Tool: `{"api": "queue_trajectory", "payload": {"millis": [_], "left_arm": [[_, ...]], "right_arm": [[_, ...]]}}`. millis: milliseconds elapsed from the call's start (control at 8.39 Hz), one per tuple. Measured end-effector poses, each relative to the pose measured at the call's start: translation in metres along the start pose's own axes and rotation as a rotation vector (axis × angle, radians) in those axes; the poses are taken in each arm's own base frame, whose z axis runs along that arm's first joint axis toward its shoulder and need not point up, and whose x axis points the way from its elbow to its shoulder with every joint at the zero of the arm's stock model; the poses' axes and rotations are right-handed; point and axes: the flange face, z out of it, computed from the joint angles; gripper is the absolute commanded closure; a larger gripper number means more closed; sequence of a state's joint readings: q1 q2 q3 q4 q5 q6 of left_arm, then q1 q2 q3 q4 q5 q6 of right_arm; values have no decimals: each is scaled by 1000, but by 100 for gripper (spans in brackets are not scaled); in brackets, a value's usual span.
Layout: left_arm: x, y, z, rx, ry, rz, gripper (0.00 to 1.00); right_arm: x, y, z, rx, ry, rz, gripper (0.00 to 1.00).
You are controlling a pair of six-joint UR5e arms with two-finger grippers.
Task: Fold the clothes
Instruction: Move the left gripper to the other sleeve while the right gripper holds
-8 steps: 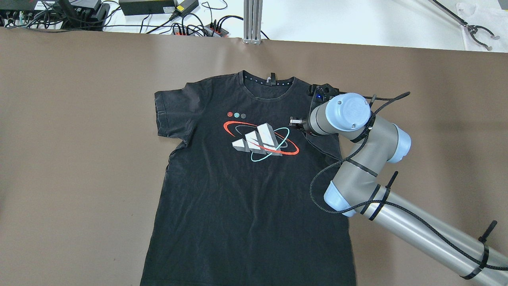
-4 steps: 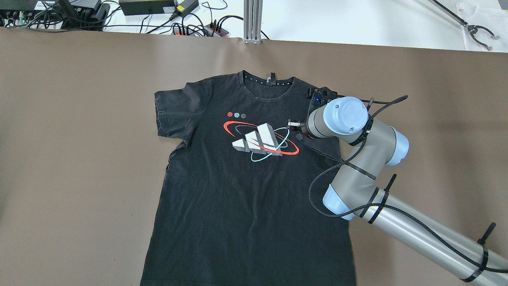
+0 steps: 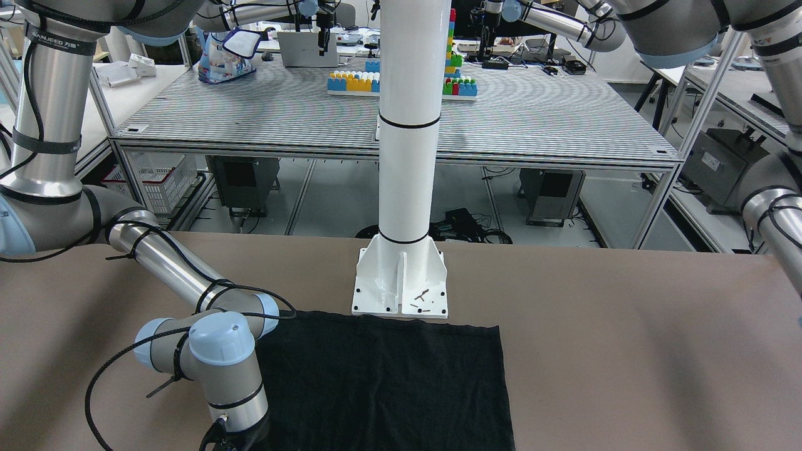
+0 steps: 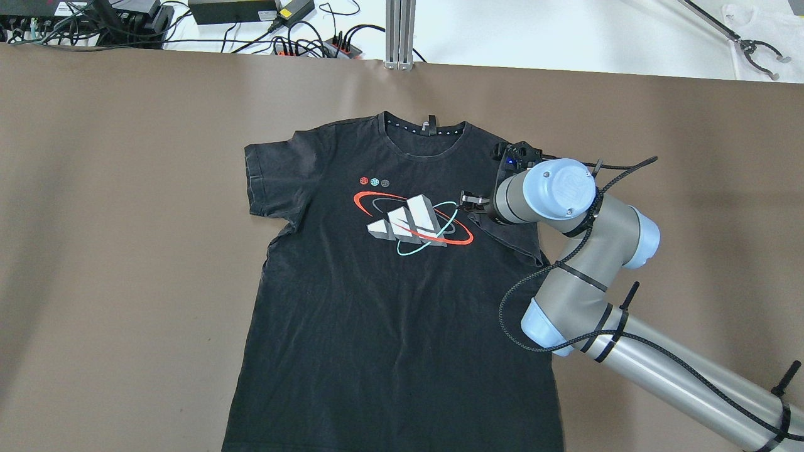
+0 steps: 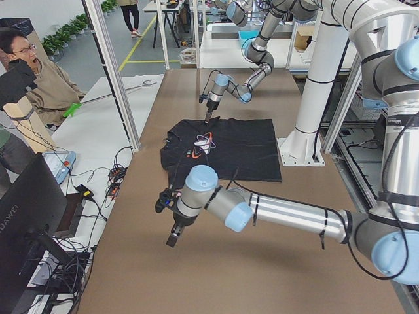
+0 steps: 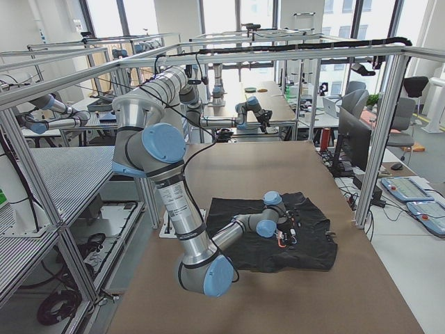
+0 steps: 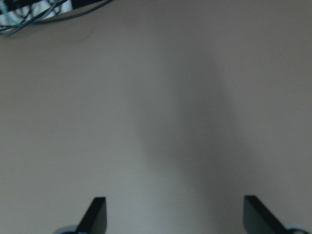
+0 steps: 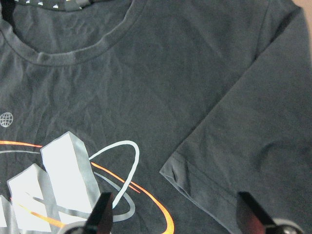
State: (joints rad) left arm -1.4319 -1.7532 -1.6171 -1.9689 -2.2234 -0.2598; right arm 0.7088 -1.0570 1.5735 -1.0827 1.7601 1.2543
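Observation:
The clothes are one black T-shirt lying flat, chest up, on the brown table, with a white, red and teal logo on the chest. Its sleeve on my right arm's side lies folded inward over the chest. My right gripper hovers low over that sleeve's hem beside the logo. In the right wrist view it is open, with the hem under the gap between its fingertips. My left gripper is open over bare table, well away from the shirt; the exterior left view shows it pointing down.
The white post base stands just behind the shirt's hem. Cables and power bricks line the far table edge beside an aluminium post. A person sits past the table end, near a monitor.
My right wrist and gripper have drifted slightly toward the shirt's hem, shifting a little left and then right. The shirt has not visibly moved.

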Motion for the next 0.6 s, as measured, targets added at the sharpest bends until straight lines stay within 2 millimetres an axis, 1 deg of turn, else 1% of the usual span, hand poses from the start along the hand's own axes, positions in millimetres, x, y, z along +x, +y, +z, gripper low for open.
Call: {"api": "queue_trajectory", "payload": {"millis": [119,238,357,477,596], "left_arm": [[39,-44,23,-29,74,-9,10],[85,-81,53,-68,126,-12,18],[130,-111,86,-108,157,-12,23],[169,-137,118,-148,176,-7,35],[201,-153,148,-183,190,-5,47]], "right_arm": [[8,6,-13,1,-12,0,6],[15,11,-25,2,-22,-2,6],[19,14,-34,3,-28,-3,6],[21,16,-38,3,-31,-3,6],[23,17,-39,3,-30,-3,6]]}}
